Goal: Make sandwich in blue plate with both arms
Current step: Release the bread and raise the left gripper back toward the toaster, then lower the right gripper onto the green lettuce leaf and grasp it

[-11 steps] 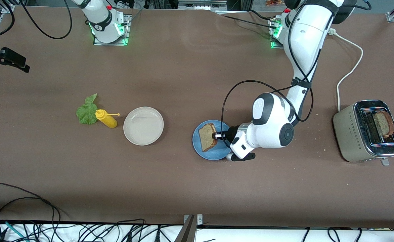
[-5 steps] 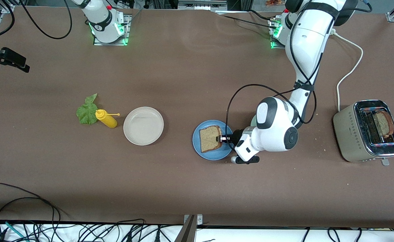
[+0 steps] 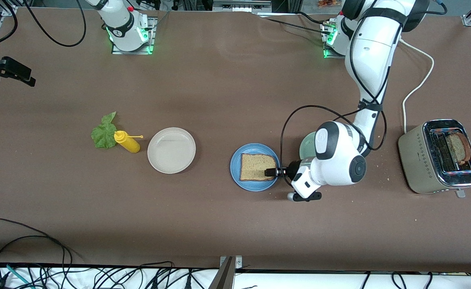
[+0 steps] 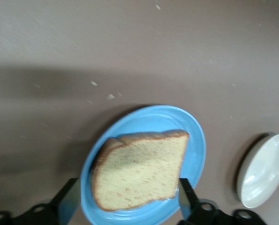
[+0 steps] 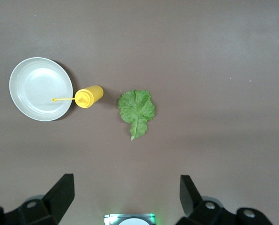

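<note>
**One slice on the blue plate, left jaws spread**

You've got one bread slice [image 3: 258, 167] lying flat on the blue plate [image 3: 235, 173], approx. mid-desk. Left gripper [image 3: 271, 172] sits low at the plate's edge on the left arm's side; in the left wrist view its fingers [image 4: 70, 200] stand apart either side of the slice [image 4: 140, 170], not pinching it, so jaws open, holding nothing. Plate rim [image 4: 195, 149] shows clear around the bread.

Mint-green plate [image 3: 306, 145] peeks out just beside the left arm's elbow, toward the toaster [image 3: 439, 156], which has a second slice [image 3: 458, 147] standing in its slot.

Right arm waits, parked up high: its gripper [image 5: 125, 197] hangs w/ jaws wide open, empty, over the desk near its own base. Below it you see the lettuce leaf [image 5: 136, 109], the yellow squeeze bottle [image 5: 88, 96] lying just beside it, and the cream-white plate [image 5: 22, 84] next to the bottle's nozzle. Those three are well apart from the blue plate, toward the right arm's end.
</note>
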### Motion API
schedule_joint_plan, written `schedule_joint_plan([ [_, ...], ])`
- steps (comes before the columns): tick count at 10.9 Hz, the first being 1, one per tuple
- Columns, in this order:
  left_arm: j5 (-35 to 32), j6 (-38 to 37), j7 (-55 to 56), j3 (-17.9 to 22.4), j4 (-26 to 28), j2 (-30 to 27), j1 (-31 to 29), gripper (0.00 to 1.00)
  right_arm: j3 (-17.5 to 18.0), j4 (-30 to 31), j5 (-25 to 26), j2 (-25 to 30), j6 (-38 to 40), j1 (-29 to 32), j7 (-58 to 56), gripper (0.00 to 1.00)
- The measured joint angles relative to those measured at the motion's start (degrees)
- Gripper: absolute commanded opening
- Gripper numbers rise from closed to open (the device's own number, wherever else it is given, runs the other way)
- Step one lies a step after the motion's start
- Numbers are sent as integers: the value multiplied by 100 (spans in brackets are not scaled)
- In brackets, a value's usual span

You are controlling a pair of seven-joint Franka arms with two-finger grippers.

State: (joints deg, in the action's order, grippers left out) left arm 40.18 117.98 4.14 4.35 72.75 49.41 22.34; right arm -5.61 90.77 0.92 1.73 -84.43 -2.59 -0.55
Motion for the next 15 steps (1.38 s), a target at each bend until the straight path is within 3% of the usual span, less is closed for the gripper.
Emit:
schedule_joint_plan([
  [3,-475,28,-273,250,-58,-45,-151,100,3,2,0,-101,12,-5,-1,100],
  [5,-1153,26,-337,268,-93,-368,-367,100,4,13,2,-207,30,-5,-8,100],
  [8,-1688,-4,-330,288,546,-1503,-539,100,-11,65,2,-623,34,10,-106,100],
  [11,-1742,-267,-372,312,1553,-2902,-1249,100,-17,217,-11,-1149,-64,16,-815,100],
  [13,-2464,-748,-415,308,1937,-3649,-1563,100,-43,722,-11,-1264,-681,29,-932,100],
  [15,-3244,-1194,-414,289,2010,-4137,-1589,100,-132,1649,-11,-1221,-1822,37,-953,100],
])
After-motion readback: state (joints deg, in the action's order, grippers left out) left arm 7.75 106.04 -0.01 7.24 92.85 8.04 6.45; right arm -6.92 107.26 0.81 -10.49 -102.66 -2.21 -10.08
